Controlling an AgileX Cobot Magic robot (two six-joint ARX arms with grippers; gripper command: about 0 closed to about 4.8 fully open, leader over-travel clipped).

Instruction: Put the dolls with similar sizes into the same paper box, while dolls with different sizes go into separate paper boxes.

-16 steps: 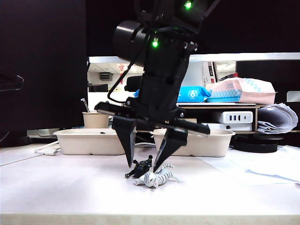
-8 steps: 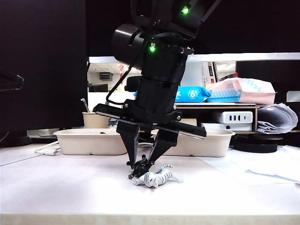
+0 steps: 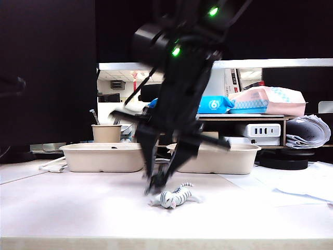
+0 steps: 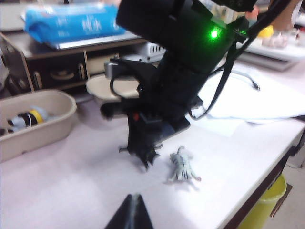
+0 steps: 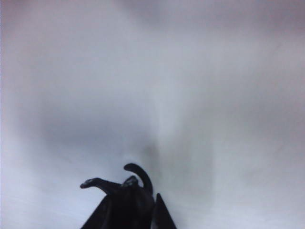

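Evenly lit table, dark backdrop; moving arm smeared, right wrist view perhaps defocused.

You can read only a white "6" in a circle on the blue packet [image 3: 212, 104] on the shelf behind the worktop; the other print there is too blurred.

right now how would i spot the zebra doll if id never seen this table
Look at the white table, in front of the two beige paper boxes. Beside the right end effector lies the zebra doll: tiny, white with black stripes, on its belly.
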